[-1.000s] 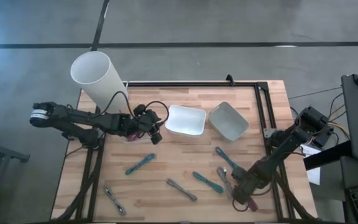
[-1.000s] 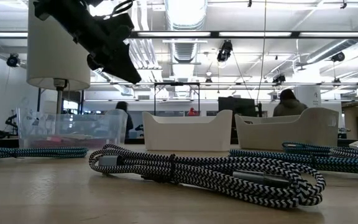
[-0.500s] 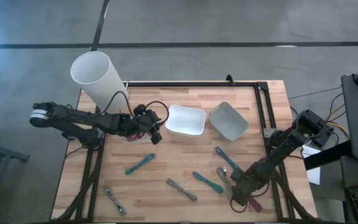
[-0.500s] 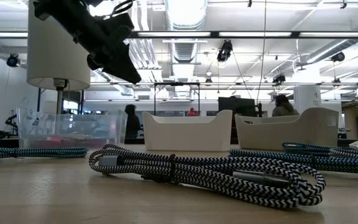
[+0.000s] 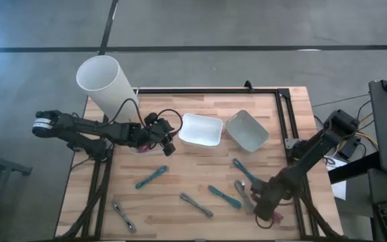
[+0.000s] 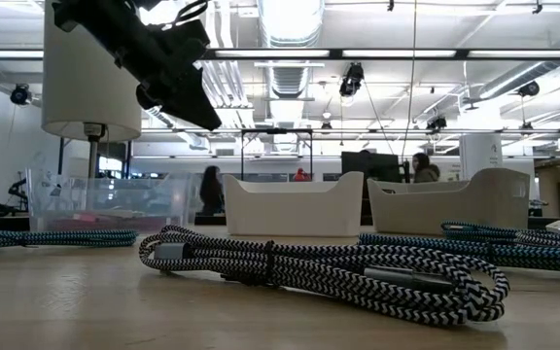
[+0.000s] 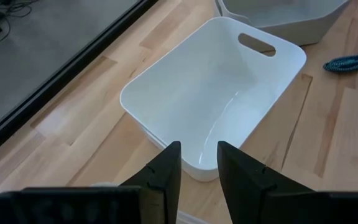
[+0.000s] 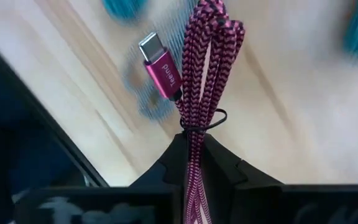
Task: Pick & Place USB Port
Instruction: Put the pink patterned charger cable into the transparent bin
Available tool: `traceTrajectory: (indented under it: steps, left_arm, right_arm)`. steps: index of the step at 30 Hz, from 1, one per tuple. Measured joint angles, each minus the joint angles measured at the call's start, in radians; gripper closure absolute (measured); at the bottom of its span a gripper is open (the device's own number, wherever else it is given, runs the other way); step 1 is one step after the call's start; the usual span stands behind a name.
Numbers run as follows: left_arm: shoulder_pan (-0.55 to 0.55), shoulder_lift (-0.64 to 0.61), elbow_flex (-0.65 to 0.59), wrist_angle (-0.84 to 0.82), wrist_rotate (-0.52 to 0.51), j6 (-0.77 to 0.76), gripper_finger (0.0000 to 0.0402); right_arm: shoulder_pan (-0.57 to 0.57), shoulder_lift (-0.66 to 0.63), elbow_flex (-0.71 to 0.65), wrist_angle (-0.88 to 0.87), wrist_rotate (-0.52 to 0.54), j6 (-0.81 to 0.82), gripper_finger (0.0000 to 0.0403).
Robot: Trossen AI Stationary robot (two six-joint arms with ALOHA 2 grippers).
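**Right grip on magenta cable is thin: slip and snag risk**

Right gripper (image 8: 193,155): jaws closed tight on the magenta cable (image 8: 197,74), pinching the bundled loops just below the black tie. Bundle sticks out past the fingertips, and the USB-C plug (image 8: 158,62) hangs free off to one side, unsupported.

In the high view the right gripper (image 5: 266,207) is at the near right corner of the table (image 5: 200,101), low over the wood, with the cable end (image 5: 275,218) poking out by the table edge.

Risks as I see them:
- Braided loops are slick and round. Narrow pinch, so the bundle may pivot or slide out on lift.
- The grip may hold only some strands. If the tie is loose, the rest may unspool and drag.
- The loose plug swings and may catch on a bin rim at drop-off.
- A grey cable (image 5: 242,195) lies just beside the gripper and a teal cable (image 5: 224,196) is near it. A low sweep toward the bins could hook or push either.
- Table edge is close, but a drop here likely lands on the table.

Left gripper (image 7: 197,165): jaws partly open, holding nothing, hovering near the white bin (image 7: 216,106). It sits close to the likely drop path if that bin is the target.
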Motion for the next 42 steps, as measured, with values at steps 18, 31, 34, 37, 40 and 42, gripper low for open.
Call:
traceTrajectory:
  steps: [18,31,34,37,40,42]
  left_arm:
    - [-0.027,0.038,-0.109,0.644,0.217,0.029,0.0293]
    - [-0.026,0.366,-0.084,1.078,0.227,0.104,0.0293]
    - [-0.026,0.427,-0.023,1.09,0.251,0.156,0.0293]
    - [-0.026,0.468,0.029,1.089,0.309,0.2,0.0293]
    - [-0.027,0.491,0.067,1.089,0.361,0.208,0.0293]
    - [-0.027,0.499,0.084,1.088,0.366,0.205,0.0293]
  right_arm:
    - [-0.16,-0.344,-0.004,0.011,1.072,-0.667,0.0381]
    - [-0.296,-0.282,-0.006,0.259,0.971,-0.961,0.038]
    - [-0.339,-0.268,-0.006,0.358,0.852,-1.06,0.038]
    - [-0.388,-0.258,-0.006,0.412,0.78,-1.132,0.038]
    - [-0.44,-0.252,-0.006,0.427,0.746,-1.161,0.038]
    - [-0.473,-0.252,-0.009,0.441,0.682,-1.173,0.038]
